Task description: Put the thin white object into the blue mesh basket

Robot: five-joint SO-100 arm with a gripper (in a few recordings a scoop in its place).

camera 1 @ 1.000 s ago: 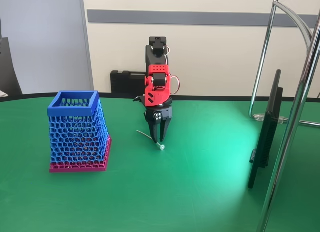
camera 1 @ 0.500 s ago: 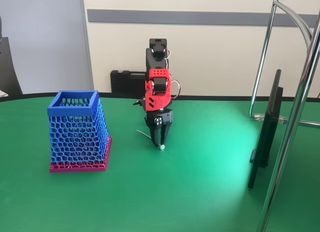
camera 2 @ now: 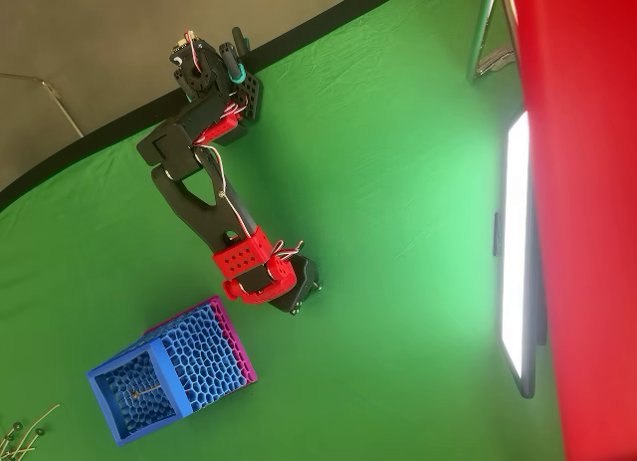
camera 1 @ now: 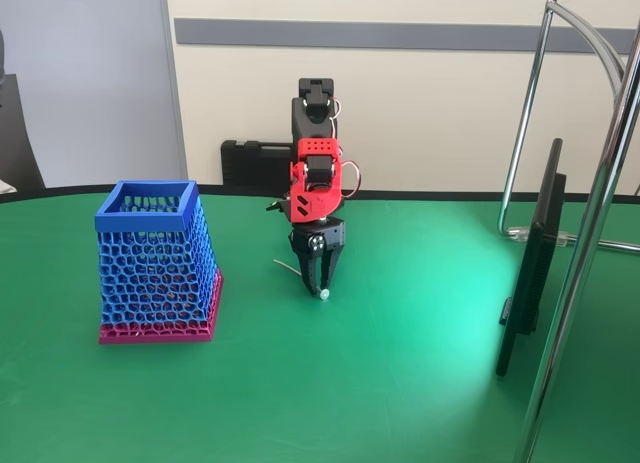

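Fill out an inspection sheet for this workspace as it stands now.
Surface: green table cover, slightly wrinkled, bright glare on the right in the fixed view.
Job's things: white stick low at the table under the gripper, bud tip showing; blue basket upright, left of the arm in the fixed view, apart from it.
Clutter: a few thin sticks by the bottom-left edge of the overhead view; something thin lies inside the basket.
Gripper: gripper pointing down, fingers part open around the stick.
Cables: red and white wires looped at the wrist.
Surroundings: dark case behind the arm, screen and metal stand on the right.
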